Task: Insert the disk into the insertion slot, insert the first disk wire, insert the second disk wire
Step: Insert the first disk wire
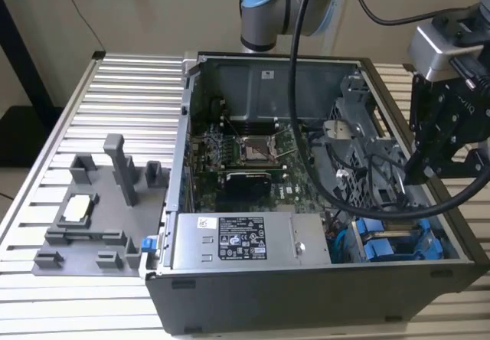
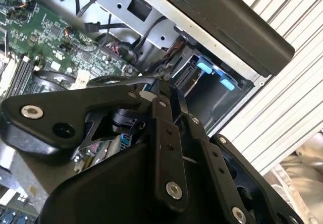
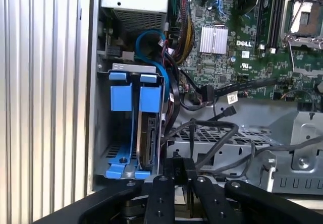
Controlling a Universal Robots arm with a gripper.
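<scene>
We judge the disk (image 3: pixel 147 138) already seated in the slot (image 3: pixel 103 133), edge-on in the first wrist view. The exterior view adds its blue frame (image 1: pixel 383 246). A black wire (image 3: pixel 212 125) hangs loose, so both wires seem left. The gripper (image 3: pixel 184 167) hovers beside it, fingers pinched together.

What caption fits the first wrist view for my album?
The blue-framed disk sits in the slot, the hand close by, black wires beside it.

The exterior view looks down from above onto the open black metal computer case (image 1: pixel 306 298). Both wrist views, riding close, share its grey sheet-metal drive cage (image 3: pixel 102 113) (image 2: pixel 212 90).
</scene>
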